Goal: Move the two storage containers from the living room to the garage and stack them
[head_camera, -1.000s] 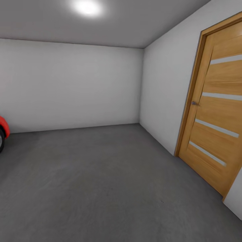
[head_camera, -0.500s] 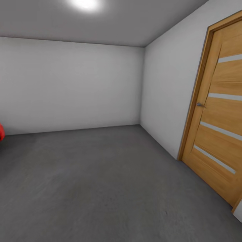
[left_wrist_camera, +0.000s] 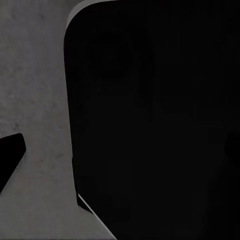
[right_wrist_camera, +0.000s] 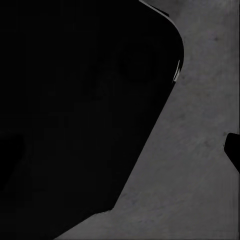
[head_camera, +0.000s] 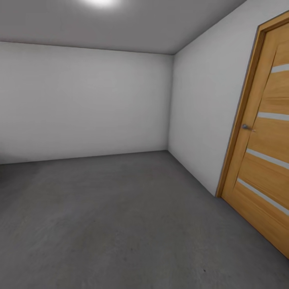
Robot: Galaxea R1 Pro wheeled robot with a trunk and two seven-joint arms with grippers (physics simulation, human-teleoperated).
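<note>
Garage: the dark grey, matte concrete-like floor lies bare of the bins here; plain grey-white walls; an orange wood door with pale stripes at right. Grippers: state cannot be told; wrist views show dark robot bodywork over floor. Step judged: transit. Next: locate and fetch a container.

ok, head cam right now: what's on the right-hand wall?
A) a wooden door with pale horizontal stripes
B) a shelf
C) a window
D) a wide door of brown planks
A: a wooden door with pale horizontal stripes and a small handle stands on the white wall above the grey floor.
</note>
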